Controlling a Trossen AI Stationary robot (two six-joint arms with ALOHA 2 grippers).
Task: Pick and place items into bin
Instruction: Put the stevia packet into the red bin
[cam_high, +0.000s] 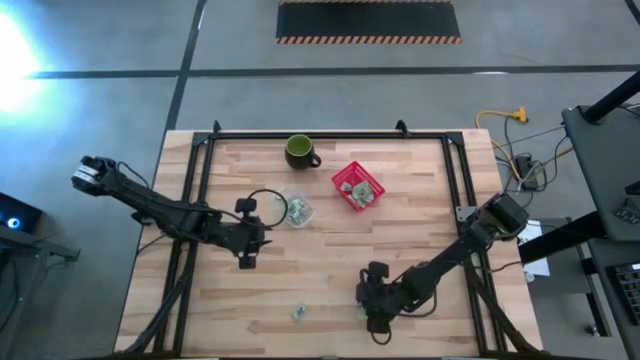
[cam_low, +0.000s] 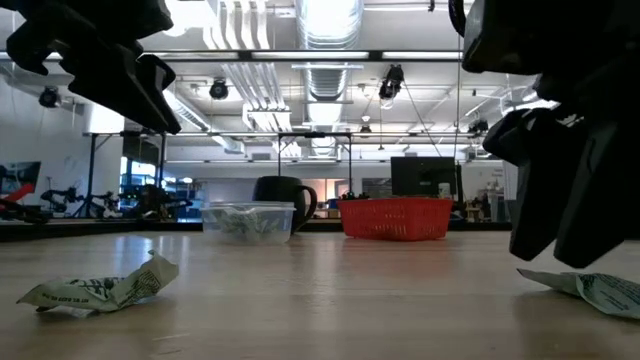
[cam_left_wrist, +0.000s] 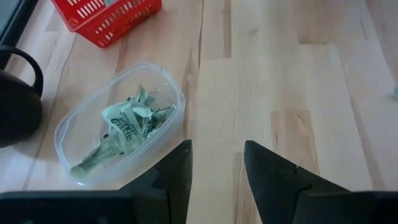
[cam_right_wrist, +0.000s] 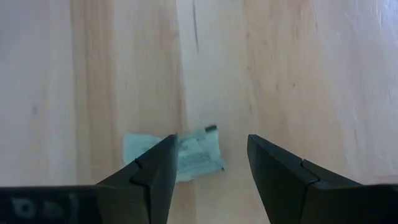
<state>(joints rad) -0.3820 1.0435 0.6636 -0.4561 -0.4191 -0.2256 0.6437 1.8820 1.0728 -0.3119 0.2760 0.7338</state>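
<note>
Your right gripper hangs with its fingers spread apart and empty over a small pale green-and-white crumpled wrapper on the wooden table. The wrapper's long axis runs across the gap, reaching towards the finger at 9 o'clock. The red mesh bin lies at 12 o'clock in the high view. The left gripper, also parted, waits beside the clear plastic tub.
</note>
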